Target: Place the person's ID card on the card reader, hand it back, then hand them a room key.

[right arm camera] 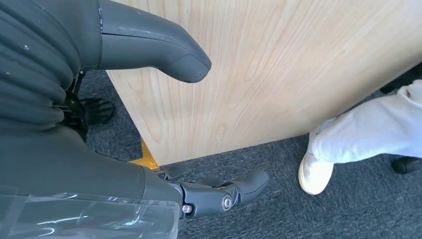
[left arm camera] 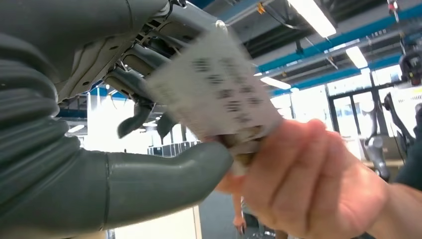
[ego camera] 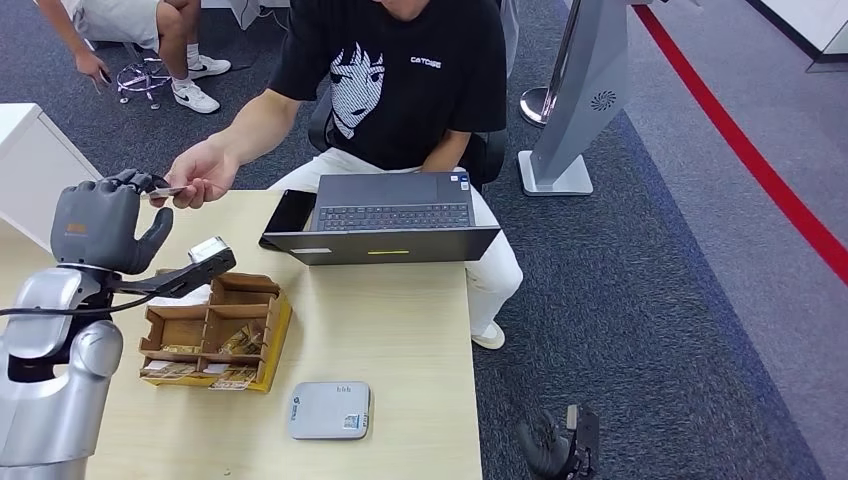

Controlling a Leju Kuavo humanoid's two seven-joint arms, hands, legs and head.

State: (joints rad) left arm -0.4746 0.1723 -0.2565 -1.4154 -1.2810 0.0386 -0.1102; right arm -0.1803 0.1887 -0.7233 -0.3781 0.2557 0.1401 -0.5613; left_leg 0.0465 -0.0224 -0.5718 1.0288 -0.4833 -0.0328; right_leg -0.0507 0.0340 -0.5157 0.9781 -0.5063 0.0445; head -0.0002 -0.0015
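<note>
My left hand (ego camera: pixel 108 225) is raised over the table's far left corner, fingers curled at the top and thumb spread apart. A person's hand (ego camera: pixel 203 172) holds a small white ID card (ego camera: pixel 165 191) at my fingertips. In the left wrist view the blurred card (left arm camera: pixel 219 89) is pinched in the person's fingers (left arm camera: pixel 298 184), between my fingers and my thumb (left arm camera: pixel 164 174), which lies just beneath it. The grey card reader (ego camera: pixel 330 410) lies on the table near its front edge. My right hand (ego camera: pixel 558 445) hangs beside the table, its fingers (right arm camera: pixel 219 196) apart and empty.
A cardboard divider box (ego camera: pixel 215 330) with cards in it stands just under my left arm. An open laptop (ego camera: pixel 390 215) and a black phone (ego camera: pixel 290 212) sit in front of the seated person. The person's shoe (right arm camera: pixel 316 172) is near my right hand.
</note>
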